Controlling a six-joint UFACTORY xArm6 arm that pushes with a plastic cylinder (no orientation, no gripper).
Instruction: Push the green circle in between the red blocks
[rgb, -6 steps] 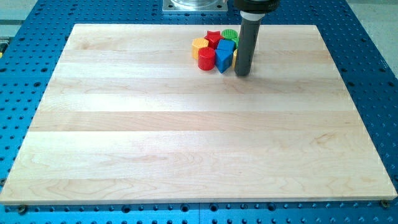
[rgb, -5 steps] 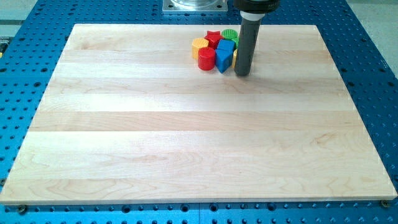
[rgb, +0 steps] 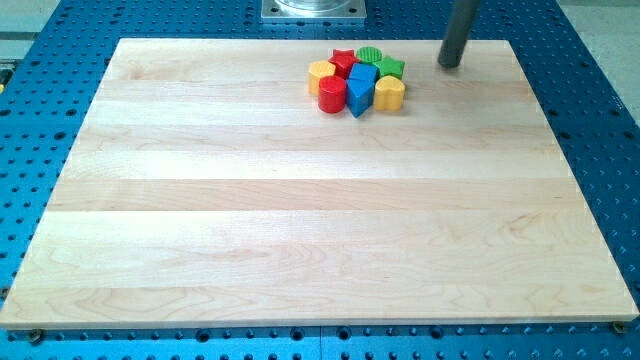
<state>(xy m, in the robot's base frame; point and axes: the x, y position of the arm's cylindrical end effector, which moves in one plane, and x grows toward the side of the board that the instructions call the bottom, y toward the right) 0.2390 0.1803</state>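
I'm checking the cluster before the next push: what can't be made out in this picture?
- Camera view: the rod is cut off by the view's top; my tip shows, at the cluster's right.
- Green circle: lower part hidden by the blue blocks.
- Red star and red cylinder: touching or apart, too small to tell.

pale wooden board (rgb: 300, 200), blue perforated table (rgb: 600, 120), green circle (rgb: 369, 55), dark rod (rgb: 458, 30)

Pale wooden tabletop (rgb: 300, 220), grain running left to right, sits on a blue perforated base (rgb: 600, 130). Grey metal plate (rgb: 314, 10) at the view's top edge. In the cluster near the tabletop's top: yellow block (rgb: 320, 71) at the cluster's left, yellow block (rgb: 390, 94) at its right, two blue blocks (rgb: 360, 88) touching in the middle, green star (rgb: 390, 67) at upper right.
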